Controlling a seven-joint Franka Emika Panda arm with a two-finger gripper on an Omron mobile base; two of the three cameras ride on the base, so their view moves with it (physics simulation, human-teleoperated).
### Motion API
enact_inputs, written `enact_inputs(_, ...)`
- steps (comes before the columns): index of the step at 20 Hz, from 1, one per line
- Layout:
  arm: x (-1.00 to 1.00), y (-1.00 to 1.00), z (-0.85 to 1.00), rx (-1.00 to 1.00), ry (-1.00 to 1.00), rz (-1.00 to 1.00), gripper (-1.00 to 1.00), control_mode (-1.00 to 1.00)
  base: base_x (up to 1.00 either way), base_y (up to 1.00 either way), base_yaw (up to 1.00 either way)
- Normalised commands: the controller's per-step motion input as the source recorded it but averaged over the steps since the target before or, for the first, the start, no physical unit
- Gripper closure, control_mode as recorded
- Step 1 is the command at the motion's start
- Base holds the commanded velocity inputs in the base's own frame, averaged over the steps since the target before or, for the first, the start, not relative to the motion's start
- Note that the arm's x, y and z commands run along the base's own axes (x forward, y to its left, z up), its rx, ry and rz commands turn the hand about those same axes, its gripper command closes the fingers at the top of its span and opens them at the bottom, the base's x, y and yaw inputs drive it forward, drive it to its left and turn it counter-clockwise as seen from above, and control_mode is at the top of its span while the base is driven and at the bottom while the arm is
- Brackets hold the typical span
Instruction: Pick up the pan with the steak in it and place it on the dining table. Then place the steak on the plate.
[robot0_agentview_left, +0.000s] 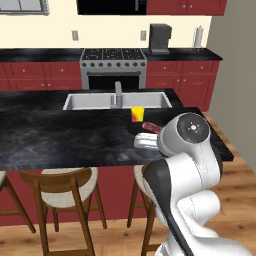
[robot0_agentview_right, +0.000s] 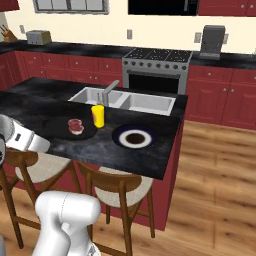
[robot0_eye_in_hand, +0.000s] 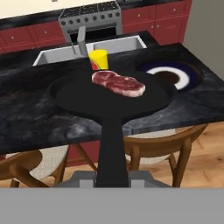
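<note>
The black pan (robot0_eye_in_hand: 87, 98) lies at the near edge of the dining table (robot0_eye_in_hand: 30, 118), its long handle running straight back between my fingers. My gripper (robot0_eye_in_hand: 112, 177) is shut on that handle. Whether the pan rests on the stone or hangs just above it, I cannot tell. The red-pink steak (robot0_eye_in_hand: 119, 83) lies in the pan's far half. Right of the pan, the white-rimmed plate (robot0_eye_in_hand: 173, 74) with a dark centre sits on the table. From the right base view the pan (robot0_agentview_right: 75, 131), steak (robot0_agentview_right: 76, 125) and plate (robot0_agentview_right: 134, 138) stand side by side. My arm hides at most the right end of the steak (robot0_agentview_left: 151, 127) in the left base view.
A yellow cup (robot0_eye_in_hand: 99, 59) stands just behind the pan, in front of the sink (robot0_eye_in_hand: 116, 46) and its faucet (robot0_eye_in_hand: 81, 39). Wooden stools (robot0_agentview_right: 117, 187) stand under the table's near edge. The stove (robot0_agentview_left: 113, 62) and red cabinets line the far wall.
</note>
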Motion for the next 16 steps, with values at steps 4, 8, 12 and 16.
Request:
enact_inputs(4,0.44,0.0,-0.33,-0.05,0.0,0.0,1.0,-1.0,0.0,0.0,0.0)
enact_inputs(8,0.72,0.0,-0.31,-0.01,0.0,0.0,1.0,-1.0,0.0,0.0,0.0)
enact_inputs(12,0.89,0.0,-0.34,0.0,0.03,0.0,1.0,-1.0,0.0,0.0,0.0)
enact_inputs(16,0.88,0.0,-0.38,0.0,0.06,0.0,1.0,-1.0,0.0,0.0,0.0)
